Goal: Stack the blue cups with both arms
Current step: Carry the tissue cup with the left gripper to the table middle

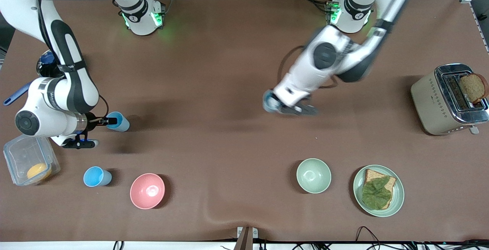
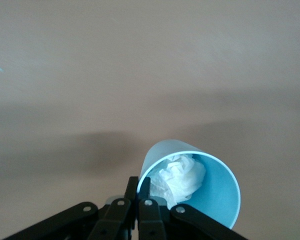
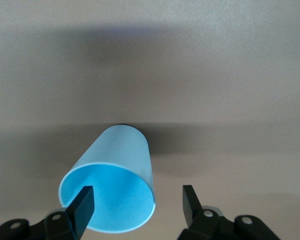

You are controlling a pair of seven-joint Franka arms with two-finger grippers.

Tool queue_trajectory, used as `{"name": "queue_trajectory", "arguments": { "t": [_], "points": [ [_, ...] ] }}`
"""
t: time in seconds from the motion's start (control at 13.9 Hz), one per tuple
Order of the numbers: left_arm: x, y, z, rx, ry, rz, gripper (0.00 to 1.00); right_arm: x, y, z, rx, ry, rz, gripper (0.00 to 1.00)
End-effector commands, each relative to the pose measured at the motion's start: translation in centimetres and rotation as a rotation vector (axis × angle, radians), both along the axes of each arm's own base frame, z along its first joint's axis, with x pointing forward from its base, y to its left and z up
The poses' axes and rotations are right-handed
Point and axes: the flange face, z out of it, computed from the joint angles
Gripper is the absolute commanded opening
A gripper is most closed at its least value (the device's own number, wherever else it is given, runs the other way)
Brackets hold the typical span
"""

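**Two cups in play, one waiting**

Front view first: the left gripper (image 1: 296, 109) is up over the middle of the brown table (image 1: 214, 70), blurred, with a blue cup (image 1: 270, 102) pinched at its tip. At the right arm's end, the right gripper (image 1: 100, 121) sits at the rim of a second blue cup (image 1: 117, 122) standing on the table. A third blue cup (image 1: 97, 176) stands nearer the camera, beside the pink bowl (image 1: 147, 190). Along that same near row are the pale green bowl (image 1: 313, 175) and a plate of bread and lettuce (image 1: 378, 190). A toaster (image 1: 447, 99) holding a slice sits at the left arm's end, and a clear container (image 1: 28, 164) by the right arm.

Left wrist view: jaws clamped tight on the rim of its cup (image 2: 195, 192), one finger inside, one outside. White crumpled paper (image 2: 179, 180) sits in it, so this one likely wants to go on top, or nesting may jam.

Right wrist view: jaws spread wide, the cup (image 3: 112, 180) off toward one finger (image 3: 81, 206), not centred. My read: shift so the wall falls between the pads before closing, then grip gently, since a thin tumbler like this could tip.

The cloth looks smooth with a slight ripple at the camera edge; there is plenty of open room mid-table for the stack.
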Motion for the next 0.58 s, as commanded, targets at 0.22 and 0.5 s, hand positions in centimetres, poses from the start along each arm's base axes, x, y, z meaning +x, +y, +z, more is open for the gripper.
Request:
{"name": "queue_trajectory", "arguments": {
  "t": [0.22,0.5],
  "points": [
    [-3.2,-10.1,-6.0,0.054,0.036,0.056,0.00,-0.4,-0.6,-0.9,0.013,-0.001,-0.018,0.00],
    [-3.9,-11.6,-8.9,0.068,0.036,0.028,0.00,-0.6,-0.6,-1.0,0.012,-0.004,-0.018,0.00]
  ]
}}
